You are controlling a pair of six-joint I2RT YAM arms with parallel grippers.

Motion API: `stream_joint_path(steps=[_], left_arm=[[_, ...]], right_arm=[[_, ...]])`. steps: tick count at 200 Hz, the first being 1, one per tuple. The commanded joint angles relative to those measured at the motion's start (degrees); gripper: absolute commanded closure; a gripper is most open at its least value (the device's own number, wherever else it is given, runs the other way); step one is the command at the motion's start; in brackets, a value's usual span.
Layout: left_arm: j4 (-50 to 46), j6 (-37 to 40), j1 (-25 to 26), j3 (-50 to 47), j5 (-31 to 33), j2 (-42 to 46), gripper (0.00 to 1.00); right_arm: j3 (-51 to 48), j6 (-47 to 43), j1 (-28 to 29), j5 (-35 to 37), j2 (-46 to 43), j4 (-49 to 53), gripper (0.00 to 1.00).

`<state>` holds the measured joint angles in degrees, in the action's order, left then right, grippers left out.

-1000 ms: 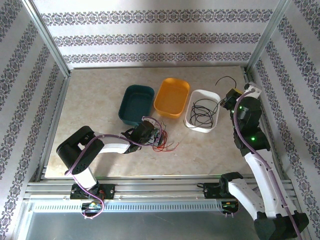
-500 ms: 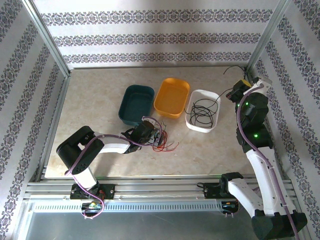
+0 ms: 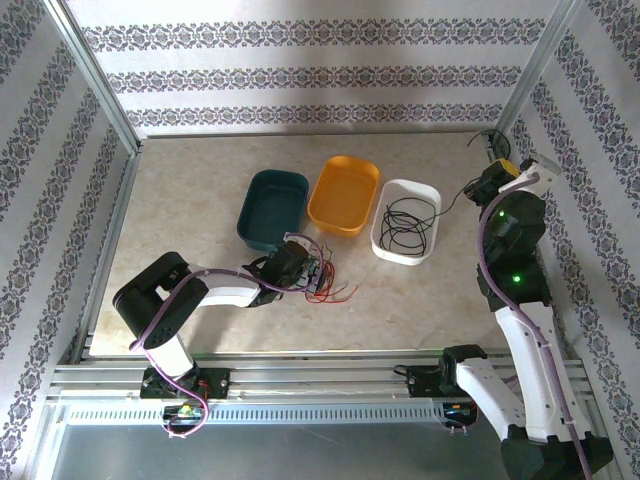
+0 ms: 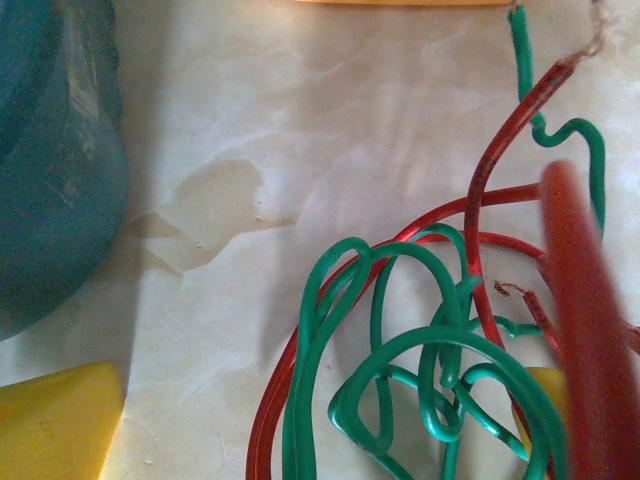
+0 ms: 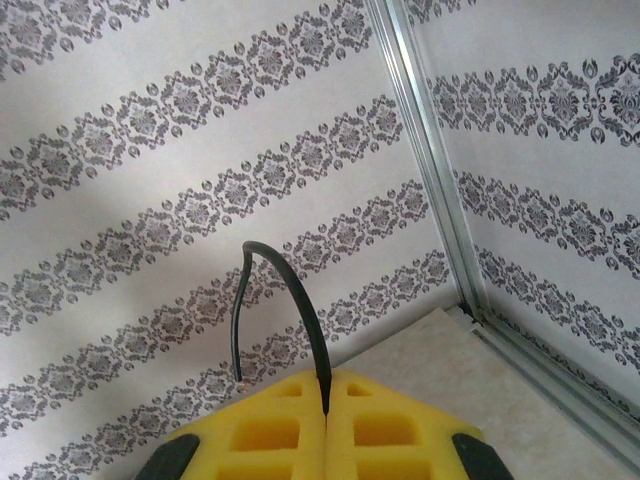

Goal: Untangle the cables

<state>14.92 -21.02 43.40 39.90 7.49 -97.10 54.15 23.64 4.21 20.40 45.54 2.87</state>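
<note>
A tangle of red and green cables (image 3: pixel 326 279) lies on the table in front of the teal tray. My left gripper (image 3: pixel 303 268) is low at the tangle's left edge, open. In the left wrist view the green cable (image 4: pixel 440 365) and the red cable (image 4: pixel 478 200) loop between its wide-apart yellow pads (image 4: pixel 55 425). A black cable (image 3: pixel 404 224) is coiled in the white tray (image 3: pixel 398 256). One strand of it runs up to my right gripper (image 3: pixel 490 182), raised near the far right corner. Its yellow pads are shut on the black cable's end (image 5: pixel 292 295), with the right gripper (image 5: pixel 327 400) facing the wall.
The teal tray (image 3: pixel 270 205) and the orange tray (image 3: pixel 344 195) stand side by side left of the white one, both with nothing in them. A metal frame post (image 3: pixel 535 70) and papered walls close in the far right corner. The teal tray's wall (image 4: pixel 50 170) is just left of my left gripper.
My right gripper has moved up and to the right toward the far corner, drawing the black cable's end out of the white tray. The left arm and the red and green tangle are still.
</note>
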Motion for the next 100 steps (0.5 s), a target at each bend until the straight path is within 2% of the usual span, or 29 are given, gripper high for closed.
stream_joint_path(steps=[1,100], left_arm=[[-2.4,1.3,-0.5,-0.1,-0.4,-1.1,0.01],[-2.1,1.2,-0.5,-0.3,-0.3,-1.0,0.01]], right_arm=[[-0.8,0.2,-0.8,0.2,-0.5,-1.8,1.00],[-5.3,7.9,-0.5,-11.0,9.6,-0.1,1.00]])
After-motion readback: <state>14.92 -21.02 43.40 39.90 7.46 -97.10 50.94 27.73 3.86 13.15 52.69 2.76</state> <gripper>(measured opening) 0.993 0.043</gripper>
